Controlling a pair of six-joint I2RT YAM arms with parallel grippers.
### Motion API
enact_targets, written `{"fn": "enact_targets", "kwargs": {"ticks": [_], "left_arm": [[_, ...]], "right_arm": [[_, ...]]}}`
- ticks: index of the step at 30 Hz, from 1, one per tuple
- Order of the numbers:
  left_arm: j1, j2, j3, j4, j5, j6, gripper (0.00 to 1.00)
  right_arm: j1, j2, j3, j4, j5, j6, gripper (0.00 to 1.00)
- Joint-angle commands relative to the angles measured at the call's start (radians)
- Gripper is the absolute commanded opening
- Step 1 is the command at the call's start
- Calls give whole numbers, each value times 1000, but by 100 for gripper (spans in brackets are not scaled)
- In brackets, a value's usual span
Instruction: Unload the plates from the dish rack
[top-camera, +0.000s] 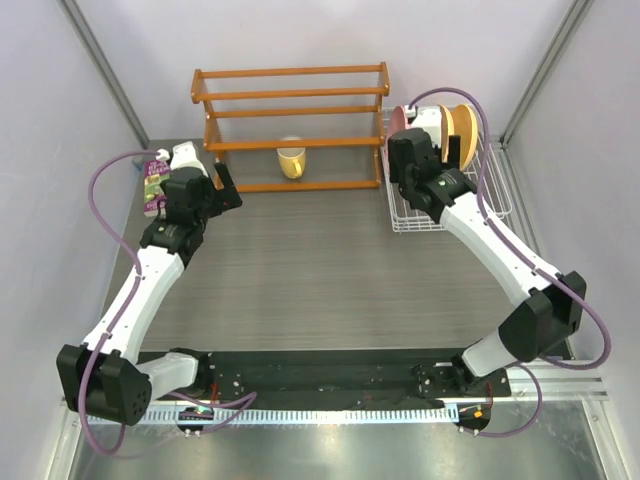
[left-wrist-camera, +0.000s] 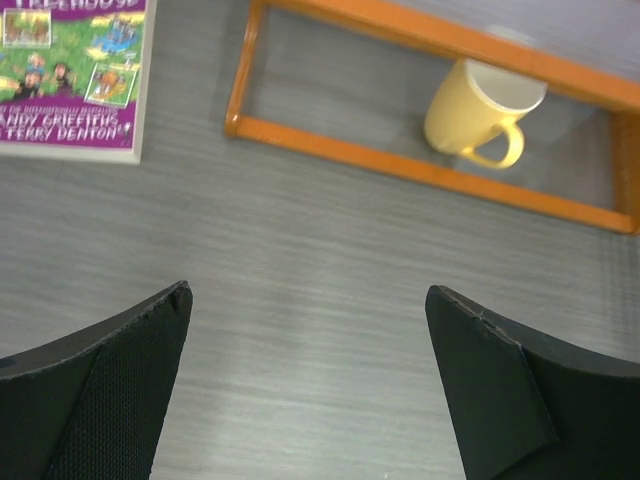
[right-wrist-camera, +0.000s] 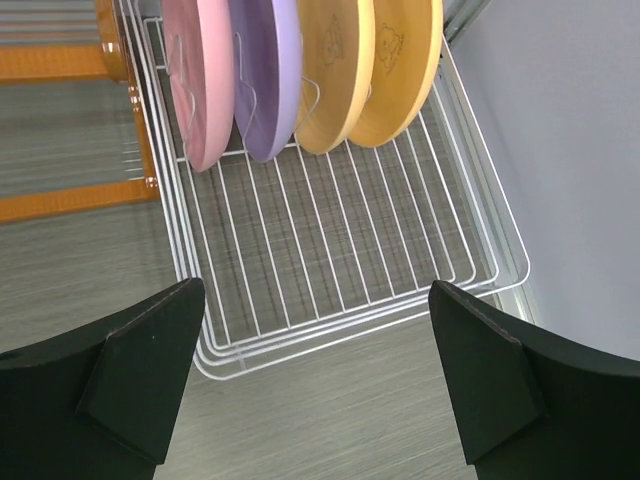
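Two hands nearest, left hand (left-wrist-camera: 308, 295) and right hand (right-wrist-camera: 318, 290), both spread fully wide, gripping nothing, above grey counter (top-camera: 300, 260). Just beyond right hand, one white wire rack (right-wrist-camera: 330, 250) at counter's right edge, holding four plates (right-wrist-camera: 340, 70) on edge at its far end: one pink (right-wrist-camera: 195, 80), one lavender (right-wrist-camera: 265, 75), two orange-yellow (right-wrist-camera: 405, 60). Beyond left hand, one purple book (left-wrist-camera: 70, 75), then one yellow mug (left-wrist-camera: 475, 115) within one wooden shelf (top-camera: 290, 95). Pale walls (top-camera: 300, 30) behind.
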Motion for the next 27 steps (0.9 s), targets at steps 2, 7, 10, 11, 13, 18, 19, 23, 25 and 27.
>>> {"fn": "enact_targets", "kwargs": {"ticks": [2, 7, 10, 11, 13, 18, 19, 23, 25, 27], "left_arm": [[-1, 20, 71, -52, -43, -19, 99], [1, 22, 61, -38, -77, -35, 99], [1, 19, 49, -20, -52, -22, 99], [1, 19, 49, -18, -42, -16, 99], [1, 25, 49, -21, -28, -5, 99], [1, 46, 44, -17, -12, 5, 99], [1, 51, 43, -17, -12, 11, 100], [1, 63, 35, -1, -15, 21, 100], [1, 68, 31, 3, -11, 24, 99], [1, 75, 28, 12, -8, 25, 100]], "right_arm": [[2, 81, 113, -3, 13, -44, 100], [-9, 262, 262, 9, 225, -75, 100], [-10, 374, 374, 11, 313, -121, 100], [-13, 395, 411, 21, 316, -138, 100], [-26, 451, 443, 35, 285, -155, 100], [-46, 526, 532, 55, 271, -161, 97], [-53, 544, 538, 69, 264, -166, 96], [-65, 595, 563, 115, 222, -184, 89], [-72, 613, 586, 120, 189, -187, 84], [-81, 627, 589, 121, 148, -177, 83]]}}
